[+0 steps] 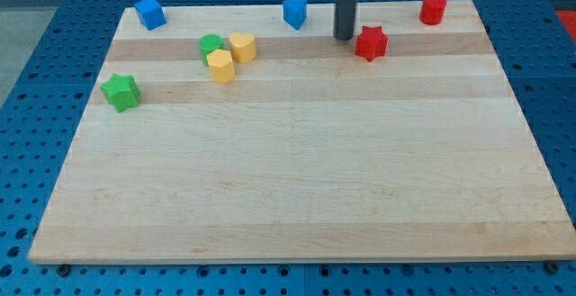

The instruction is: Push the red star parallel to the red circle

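The red star (370, 43) lies near the view's top, right of centre, on the wooden board (297, 170). The red circle (433, 9) stands at the top right corner, up and to the right of the star. My tip (345, 38) is the lower end of a dark rod coming down from the view's top. It sits just left of the red star, close beside it; I cannot tell if they touch.
A blue block (295, 13) lies up-left of my tip and another blue block (149, 13) at the top left. A green circle (211, 46) and two yellow blocks (241, 47), (220, 66) cluster left of centre. A green star (120, 92) is by the left edge.
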Robot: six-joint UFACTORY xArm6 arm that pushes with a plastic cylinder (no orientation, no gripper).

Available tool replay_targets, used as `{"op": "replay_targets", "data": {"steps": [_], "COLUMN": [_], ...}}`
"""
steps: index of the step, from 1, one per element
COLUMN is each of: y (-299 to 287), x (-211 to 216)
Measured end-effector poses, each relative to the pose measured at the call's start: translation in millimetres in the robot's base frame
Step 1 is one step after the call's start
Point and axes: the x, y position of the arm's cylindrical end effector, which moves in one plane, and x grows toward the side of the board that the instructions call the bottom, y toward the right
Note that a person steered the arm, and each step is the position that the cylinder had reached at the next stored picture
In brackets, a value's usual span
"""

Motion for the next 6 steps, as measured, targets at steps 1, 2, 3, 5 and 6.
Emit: {"op": "replay_targets", "data": {"steps": [1, 2, 3, 5, 6], "y": [21.2, 44.5, 68.6, 108.1, 110.0], "x": [21.8, 38.9, 56.7, 91.7, 107.1]}}
